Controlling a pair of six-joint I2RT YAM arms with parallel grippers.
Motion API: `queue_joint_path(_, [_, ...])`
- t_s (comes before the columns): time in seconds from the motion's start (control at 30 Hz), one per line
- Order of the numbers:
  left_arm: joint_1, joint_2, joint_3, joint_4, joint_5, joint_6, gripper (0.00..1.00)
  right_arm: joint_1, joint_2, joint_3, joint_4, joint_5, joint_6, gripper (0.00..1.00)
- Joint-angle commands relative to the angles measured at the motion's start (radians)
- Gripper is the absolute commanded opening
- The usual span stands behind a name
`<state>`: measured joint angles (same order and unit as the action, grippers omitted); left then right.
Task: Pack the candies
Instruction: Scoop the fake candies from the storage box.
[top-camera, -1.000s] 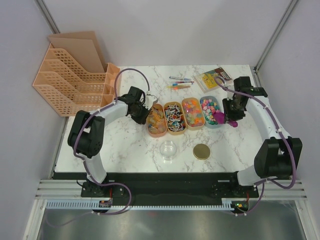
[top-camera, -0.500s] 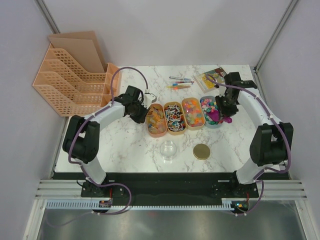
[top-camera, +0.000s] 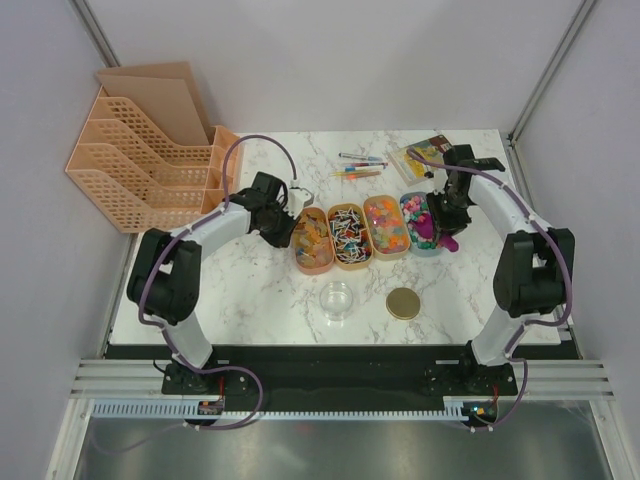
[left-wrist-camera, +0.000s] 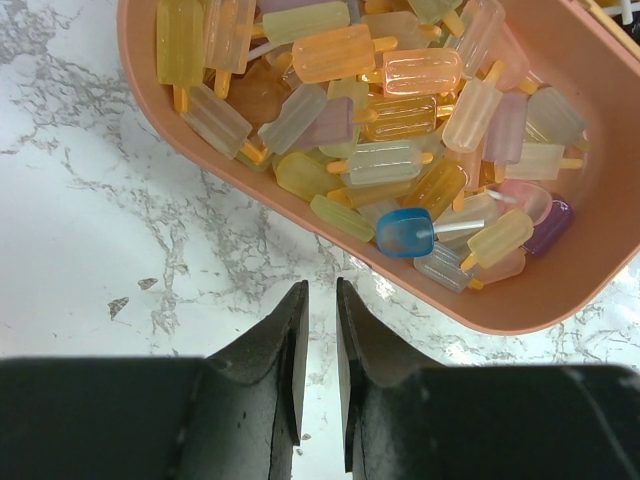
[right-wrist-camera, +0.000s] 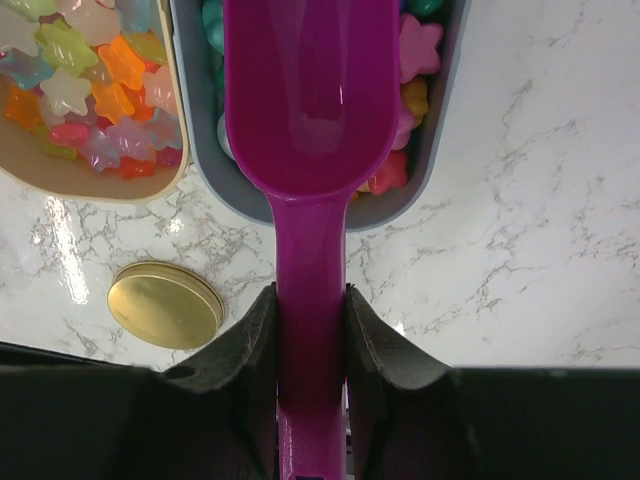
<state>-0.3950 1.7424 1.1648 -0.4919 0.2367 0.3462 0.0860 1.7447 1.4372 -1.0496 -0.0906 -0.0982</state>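
Note:
Four oval trays of candies stand in a row: yellow-orange gummies (top-camera: 314, 243), dark wrapped ones (top-camera: 349, 236), orange mixed bits (top-camera: 386, 226) and pastel pieces (top-camera: 420, 222). My right gripper (top-camera: 443, 217) is shut on the handle of a purple scoop (right-wrist-camera: 305, 110). The scoop's empty bowl is over the pastel star candies (right-wrist-camera: 415, 45) in the grey tray (right-wrist-camera: 440, 150). My left gripper (left-wrist-camera: 320, 295) is slightly open and empty. It hangs over the marble just beside the near rim of the gummy tray (left-wrist-camera: 500, 315), which holds ice-lolly gummies (left-wrist-camera: 380, 160).
A small clear jar (top-camera: 337, 298) and a gold lid (top-camera: 403, 303) sit in front of the trays; the lid also shows in the right wrist view (right-wrist-camera: 165, 305). Coloured pens (top-camera: 358, 166) and a packet (top-camera: 425, 157) lie behind them. A peach file rack (top-camera: 140, 160) stands at the far left.
My right gripper has carried the purple scoop leftward from beside the grey tray to over it. My left gripper has barely moved.

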Motion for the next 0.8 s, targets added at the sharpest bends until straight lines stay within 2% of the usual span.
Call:
queue_joint_path(0.0, [-0.001,0.023,0.039,0.004,0.0,0.005,0.24,0.004,0.053,0.037,0.028,-0.011,0.014,0.0])
queue_joint_path(0.27, [0.008,0.049,0.038,-0.002,-0.011,0.002,0.28,0.004,0.124,0.074,0.04,-0.027,0.008,0.0])
queue_joint_path(0.77, [0.036,0.04,-0.01,0.003,-0.017,0.037,0.34,-0.006,0.133,0.014,0.06,-0.095,-0.014,0.0])
